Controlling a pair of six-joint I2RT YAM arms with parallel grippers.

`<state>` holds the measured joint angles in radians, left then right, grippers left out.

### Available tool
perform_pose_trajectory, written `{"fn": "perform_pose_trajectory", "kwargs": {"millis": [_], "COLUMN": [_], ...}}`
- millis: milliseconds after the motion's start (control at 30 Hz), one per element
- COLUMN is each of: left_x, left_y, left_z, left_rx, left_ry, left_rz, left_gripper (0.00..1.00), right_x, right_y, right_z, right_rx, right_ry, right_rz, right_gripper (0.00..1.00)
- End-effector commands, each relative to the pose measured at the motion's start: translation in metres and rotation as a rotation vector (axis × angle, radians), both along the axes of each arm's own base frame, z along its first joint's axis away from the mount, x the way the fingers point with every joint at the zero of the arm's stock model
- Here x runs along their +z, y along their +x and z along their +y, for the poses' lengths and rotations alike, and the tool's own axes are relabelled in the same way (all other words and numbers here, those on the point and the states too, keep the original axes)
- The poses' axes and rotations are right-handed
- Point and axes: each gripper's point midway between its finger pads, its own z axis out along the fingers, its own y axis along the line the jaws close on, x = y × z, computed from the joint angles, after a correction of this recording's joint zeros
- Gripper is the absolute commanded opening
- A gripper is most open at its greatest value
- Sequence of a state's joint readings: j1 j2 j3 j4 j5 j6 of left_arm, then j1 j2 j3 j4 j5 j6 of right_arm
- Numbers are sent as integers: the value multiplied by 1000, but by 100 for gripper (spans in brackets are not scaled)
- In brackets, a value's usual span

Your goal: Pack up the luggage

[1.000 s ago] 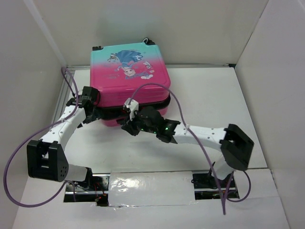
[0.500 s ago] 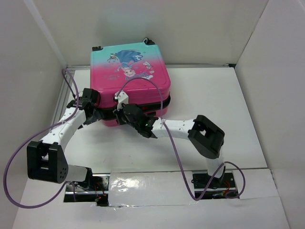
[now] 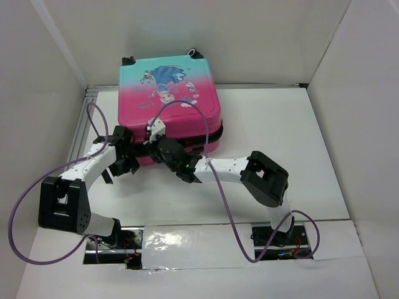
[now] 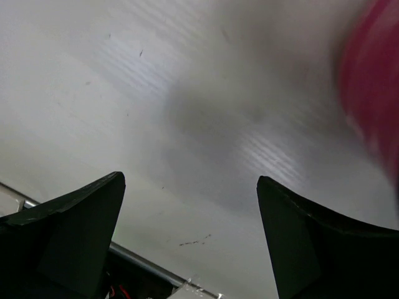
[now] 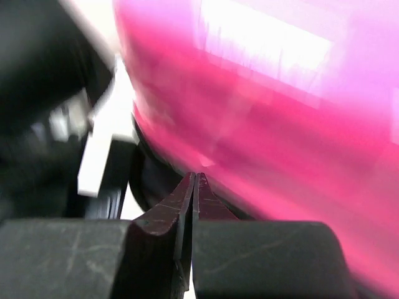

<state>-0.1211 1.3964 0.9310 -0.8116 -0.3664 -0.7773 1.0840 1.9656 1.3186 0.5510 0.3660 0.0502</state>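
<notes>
Luggage [image 3: 169, 93] lies flat on the table [image 3: 280, 143], left of centre and toward the back wall. Teal end is far, pink end faces the arms, printed shell is up. Black wheels [image 3: 128, 60] are on the far edge. A dark seam [image 3: 209, 138] runs along the near side between the two shells.

Left gripper [image 4: 190, 180]: fingers spread wide, nothing between them, only bare table under the gap. Blurred pink shell sits at the upper right of the left wrist view. From above, this gripper is low at the near-left corner of the luggage, just beside it. Cannot tell whether it touches.

Right gripper [image 5: 193, 177]: fingers pressed together, no gap visible. The tips point at the lower edge of the pink shell, right at the dark seam. The view is blurred, so I cannot tell whether the tips are touching it or pinching anything. From above, the right arm reaches across to the near-left part of the luggage, close beside the left gripper.

A purple cable [image 3: 19, 215] loops off the left arm; another arcs over the right arm.
</notes>
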Motion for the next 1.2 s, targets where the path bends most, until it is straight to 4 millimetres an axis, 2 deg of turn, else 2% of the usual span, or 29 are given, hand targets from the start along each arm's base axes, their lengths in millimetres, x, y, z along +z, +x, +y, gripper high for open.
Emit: {"fn": "perform_pose_trajectory", "kwargs": {"millis": [0,133,200,267,300,333,367,433,467,500,533,567,600,633,667,700,767,800,833,867,900,933,967,1000,1033,1067,1100,1133,1167], "left_x": [-13,-9,0,24,35,56,69,112,127,154,170,206,206,219,232,240,265,270,263,266,272,269,257,255,255,249,237,237,233], "left_y": [-16,-19,-23,-25,-22,-20,-19,-8,-5,2,3,8,8,11,15,20,34,40,53,64,74,82,97,113,113,118,125,131,133], "left_z": [-18,-26,-31,-42,-45,-52,-55,-66,-68,-69,-68,-61,-61,-54,-49,-45,-27,-22,-8,-2,3,17,22,35,35,50,58,67,82], "left_rx": [14,18,-2,-59,-68,-100,-91,-133,-154,-177,-194,-194,-194,-176,-176,-161,-134,-124,-77,-67,-45,-14,-2,29,29,68,77,99,134], "left_ry": [-82,-126,-158,-209,-229,-270,-294,-360,-369,-369,-352,-319,-319,-287,-262,-240,-148,-115,-45,-15,-1,25,28,47,48,63,69,78,84], "left_rz": [69,62,47,-32,-80,-161,-202,-346,-389,-451,-494,-591,-592,-648,-693,-728,-807,-817,-782,-789,-799,-784,-748,-757,-757,-753,-729,-742,-735], "left_gripper": [100,100,100,100,100,100,100,100,100,100,100,100,100,100,100,100,100,100,100,100,100,100,100,100,100,100,100,100,100], "right_x": [160,176,166,165,175,179,175,208,205,213,240,239,248,250,252,258,253,253,249,237,235,229,223,207,207,195,181,175,152], "right_y": [11,6,-3,-9,-15,-17,-10,-8,11,18,23,54,53,61,78,82,105,113,122,137,146,159,168,190,189,202,212,219,230], "right_z": [-20,-20,-14,-22,-29,-33,-44,-64,-83,-94,-104,-140,-141,-156,-178,-192,-230,-242,-253,-275,-288,-295,-305,-338,-334,-341,-361,-367,-369], "right_rx": [-68,-39,5,16,25,26,7,6,-26,-33,-25,-106,-106,-144,-205,-229,-322,-352,-373,-419,-451,-463,-478,-519,-494,-499,-529,-533,-525], "right_ry": [354,330,277,240,240,232,209,266,231,237,280,226,239,234,232,231,220,218,210,183,184,178,182,178,178,180,190,198,189], "right_rz": [-236,-263,-237,-228,-229,-224,-193,-174,-137,-118,-116,-87,-99,-98,-104,-122,-125,-129,-125,-103,-90,-69,-47,2,5,30,72,86,132], "right_gripper": [0,0,1,6,6,9,14,16,18,18,20,23,23,26,33,38,47,51,57,60,61,61,63,64,64,65,67,67,67]}}
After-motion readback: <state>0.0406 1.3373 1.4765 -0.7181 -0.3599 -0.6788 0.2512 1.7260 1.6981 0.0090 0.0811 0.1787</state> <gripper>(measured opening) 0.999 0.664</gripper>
